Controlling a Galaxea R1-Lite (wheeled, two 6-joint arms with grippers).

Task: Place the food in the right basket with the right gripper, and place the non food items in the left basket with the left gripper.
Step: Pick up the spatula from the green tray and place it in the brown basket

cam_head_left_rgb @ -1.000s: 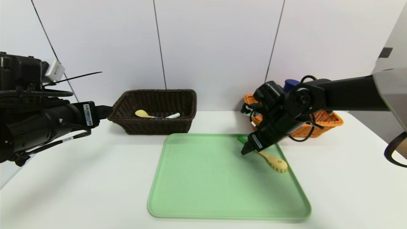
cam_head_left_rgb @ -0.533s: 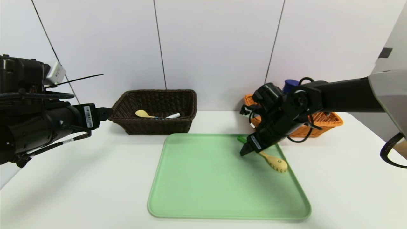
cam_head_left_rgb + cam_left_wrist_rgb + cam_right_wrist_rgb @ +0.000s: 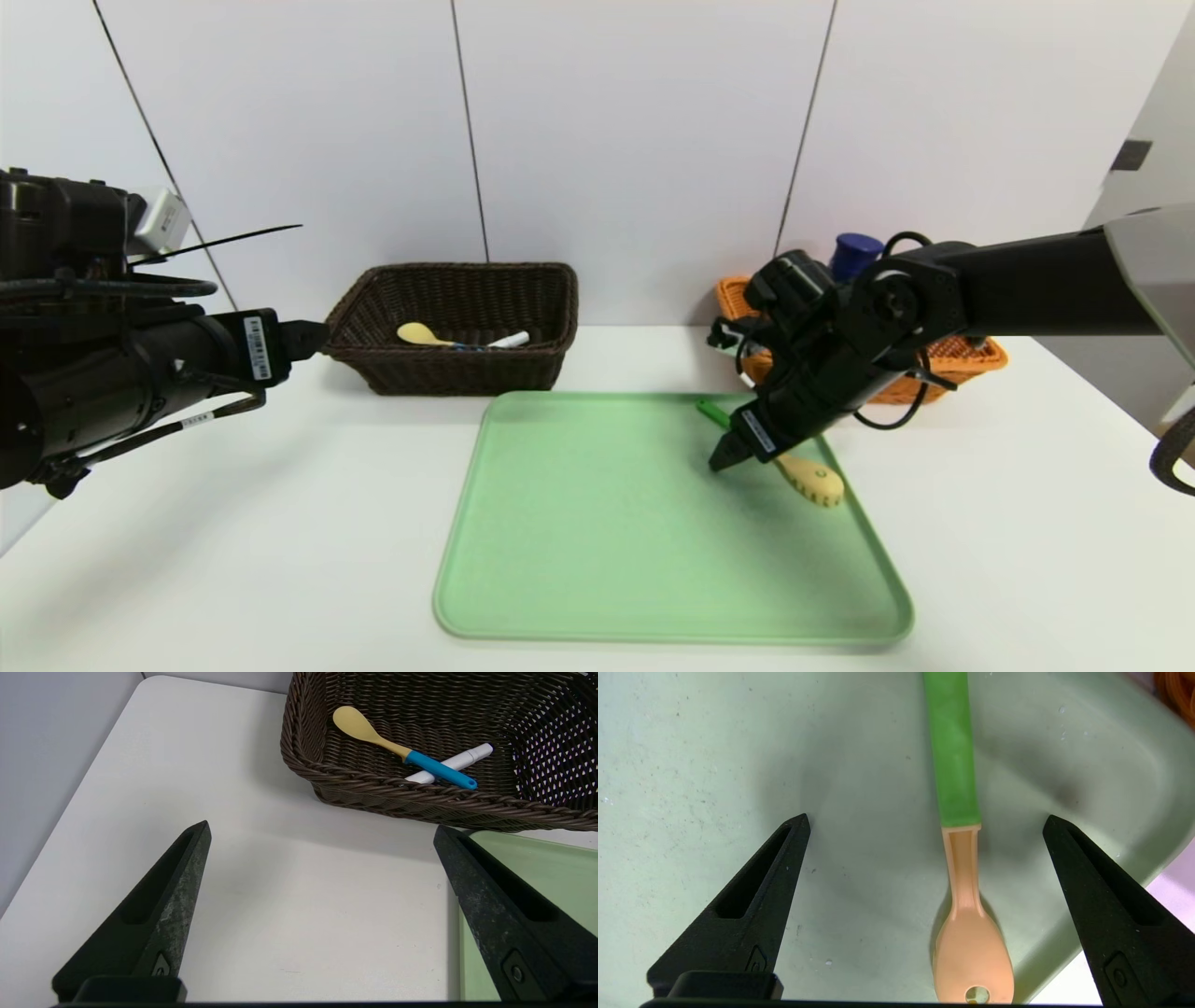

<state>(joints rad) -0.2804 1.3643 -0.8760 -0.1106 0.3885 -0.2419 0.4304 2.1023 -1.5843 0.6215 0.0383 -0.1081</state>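
The right hand [image 3: 728, 457] hangs low over the far right part of the green tray [image 3: 597, 560], its 2 fingers [image 3: 752, 905] spread wide apart and holding nothing. In the right wrist view the yellow fork with the green handle [image 3: 959, 858] lies flat on the tray between those fingers, nearer one of them and touching neither. From the head view the fork [image 3: 808, 476] lies at a slant near the tray's right edge, its yellow head toward the robot and its green handle pointing away, partly hidden by the arm.

The left hand [image 3: 322, 858] is held above the white table [image 3: 233, 523] on the left, just short of the dark brown basket [image 3: 373, 373], its 2 fingers also wide apart and empty. Inside that basket [image 3: 303, 756] the yellow spoon with the blue handle [image 3: 402, 751] lies across the white marker [image 3: 460, 760], the 2 touching where they cross.

The orange-tan basket [image 3: 971, 359] stands at the far right of the table, mostly behind the right arm, and a dark blue bottle cap [image 3: 854, 250] shows above it. Any fruit in there is hidden.
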